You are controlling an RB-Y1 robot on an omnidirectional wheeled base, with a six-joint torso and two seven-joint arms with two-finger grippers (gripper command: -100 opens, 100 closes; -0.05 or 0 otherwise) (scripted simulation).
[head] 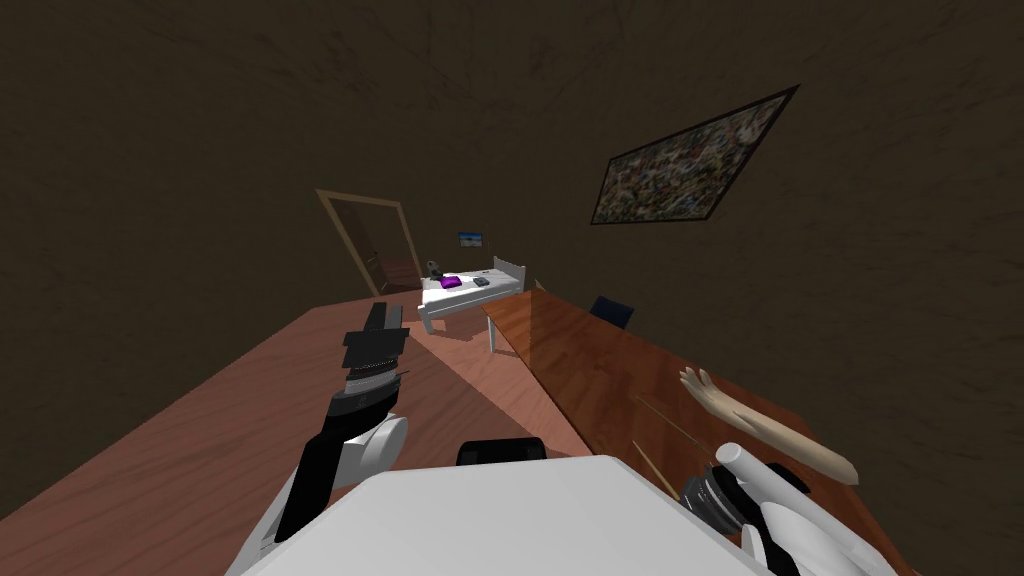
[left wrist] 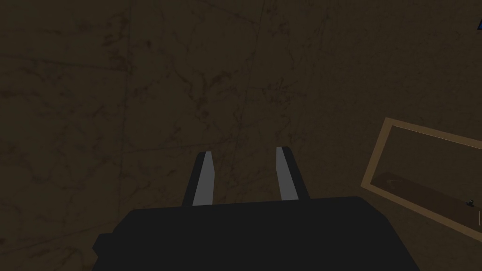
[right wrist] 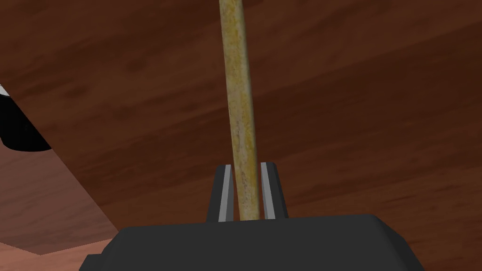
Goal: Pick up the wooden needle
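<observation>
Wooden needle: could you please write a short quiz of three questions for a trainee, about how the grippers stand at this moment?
1. True or false: the right gripper is shut on the wooden needle.
2. The left gripper is: A) open and empty; B) shut on a cloth; C) shut on a second needle.
3. Which surface shows behind the wooden needle in the right wrist view?

Key: 1 true; 2 A; 3 the reddish-brown table.

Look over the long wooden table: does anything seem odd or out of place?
Yes: a pale, arm-like form ending in a hand lies on the table beside thin sticks, an odd sight. The right gripper is shut on a tan needle; nothing looks spilled or broken.
</observation>
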